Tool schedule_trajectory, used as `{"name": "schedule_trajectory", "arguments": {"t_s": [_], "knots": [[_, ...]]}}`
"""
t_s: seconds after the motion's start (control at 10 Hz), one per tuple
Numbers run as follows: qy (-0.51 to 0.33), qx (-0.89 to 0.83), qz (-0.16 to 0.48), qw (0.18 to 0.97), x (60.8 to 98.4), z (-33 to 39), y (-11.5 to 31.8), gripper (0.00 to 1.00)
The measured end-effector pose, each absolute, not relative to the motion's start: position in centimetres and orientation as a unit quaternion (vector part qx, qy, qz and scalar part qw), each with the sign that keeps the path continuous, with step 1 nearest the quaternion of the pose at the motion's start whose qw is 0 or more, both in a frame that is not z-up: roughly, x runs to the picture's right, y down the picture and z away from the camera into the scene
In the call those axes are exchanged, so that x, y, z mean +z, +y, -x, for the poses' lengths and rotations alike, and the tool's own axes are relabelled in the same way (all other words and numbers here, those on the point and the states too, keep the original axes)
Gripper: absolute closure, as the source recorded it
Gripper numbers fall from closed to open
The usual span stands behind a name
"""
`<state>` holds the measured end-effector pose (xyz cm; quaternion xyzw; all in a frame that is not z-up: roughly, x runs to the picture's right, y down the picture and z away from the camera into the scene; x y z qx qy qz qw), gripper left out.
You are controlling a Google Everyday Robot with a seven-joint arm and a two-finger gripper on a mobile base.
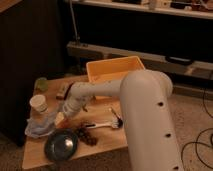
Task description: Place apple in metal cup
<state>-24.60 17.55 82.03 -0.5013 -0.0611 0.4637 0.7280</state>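
Gripper (61,120) hung low beside white paper cup (39,103), fingers closed; what they held was unclear. Small round orange-red apple judged firm, slick, light; best clamped across its widest girth.

arm stretched forward — hand (60,119) closed, down low

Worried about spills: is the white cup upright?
Upright: the white cup shows its round mouth upward, left of the gripper by the blue cloth.

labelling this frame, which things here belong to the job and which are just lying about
Job: pincer, shut, low by the blue cloth; apple and metal cup I can't make out.
Lying about: blue cloth, white cup, green cup, dark bowl, grapes, yellow bin.
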Motion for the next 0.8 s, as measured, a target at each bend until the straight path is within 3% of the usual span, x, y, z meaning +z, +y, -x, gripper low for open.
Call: {"name": "schedule_trajectory", "arguments": {"t_s": [0.8], "knots": [[-0.053,0.48,0.482,0.731,80.5,22.9,14.5,0.42]]}}
